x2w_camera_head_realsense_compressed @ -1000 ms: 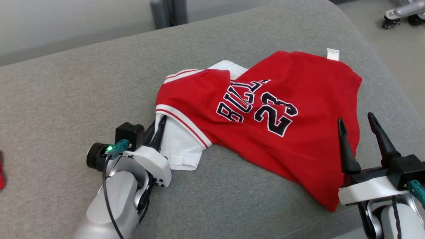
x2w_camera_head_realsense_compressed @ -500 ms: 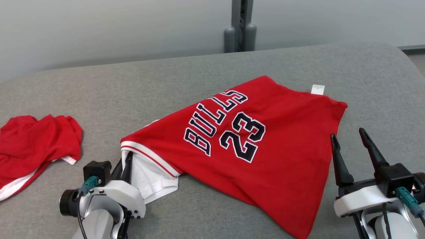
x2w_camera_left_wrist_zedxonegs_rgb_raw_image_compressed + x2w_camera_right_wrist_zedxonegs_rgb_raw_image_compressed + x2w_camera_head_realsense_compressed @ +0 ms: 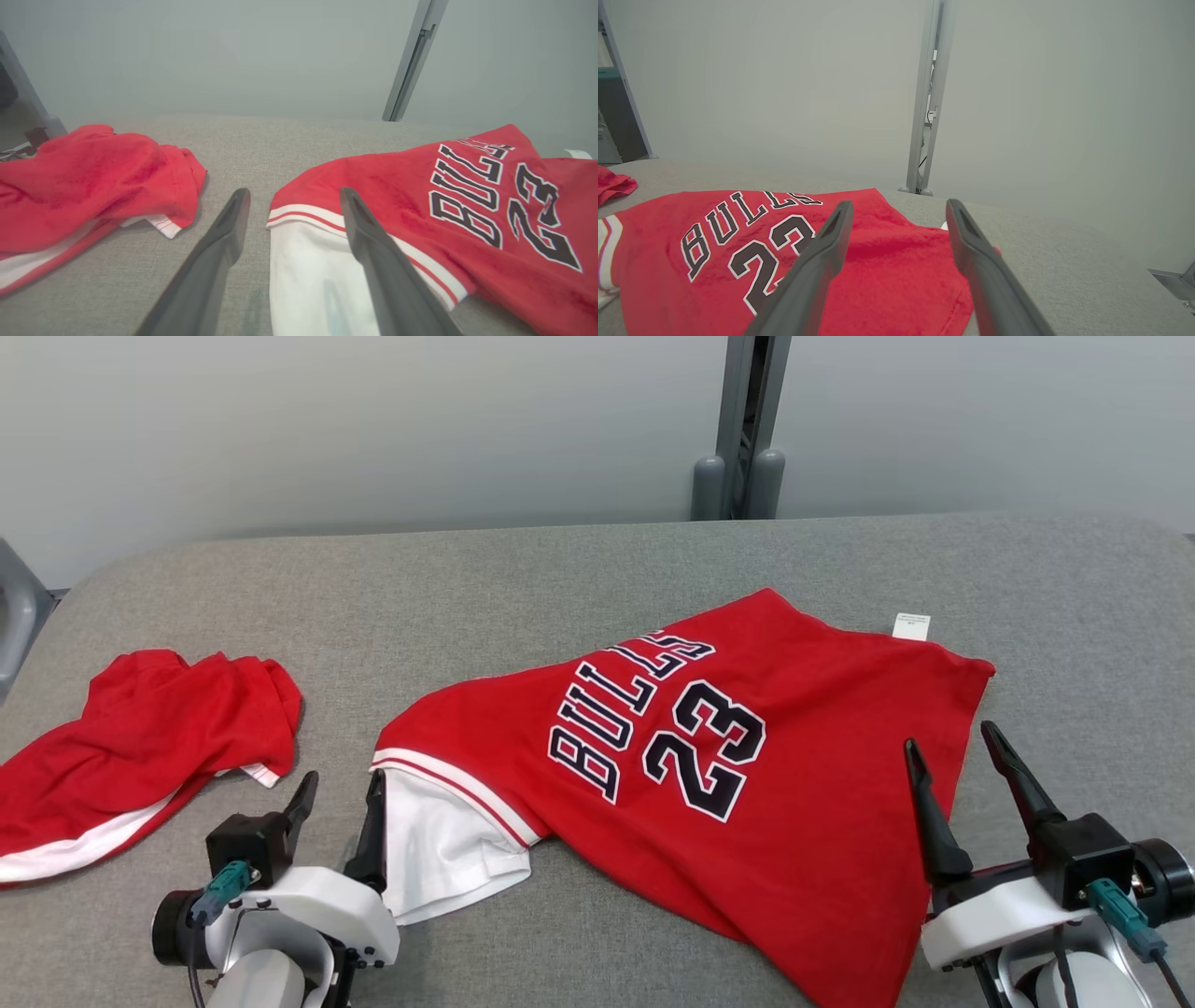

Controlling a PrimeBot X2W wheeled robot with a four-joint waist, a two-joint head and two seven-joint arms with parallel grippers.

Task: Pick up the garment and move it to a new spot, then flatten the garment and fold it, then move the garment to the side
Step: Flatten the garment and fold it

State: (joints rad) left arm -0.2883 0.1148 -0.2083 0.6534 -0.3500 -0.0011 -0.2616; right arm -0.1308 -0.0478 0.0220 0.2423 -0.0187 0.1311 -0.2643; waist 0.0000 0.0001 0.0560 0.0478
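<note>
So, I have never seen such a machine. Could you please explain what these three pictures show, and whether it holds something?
It is a two-armed robot. One picture comes from its head camera; the others from cameras on each wrist, looking along the dark fingers. On the grey padded surface lies a red jersey with a white inner part, and another red garment to the left. The left gripper stands open at the jersey's white edge; the right gripper is open too. Nothing is held.
</note>
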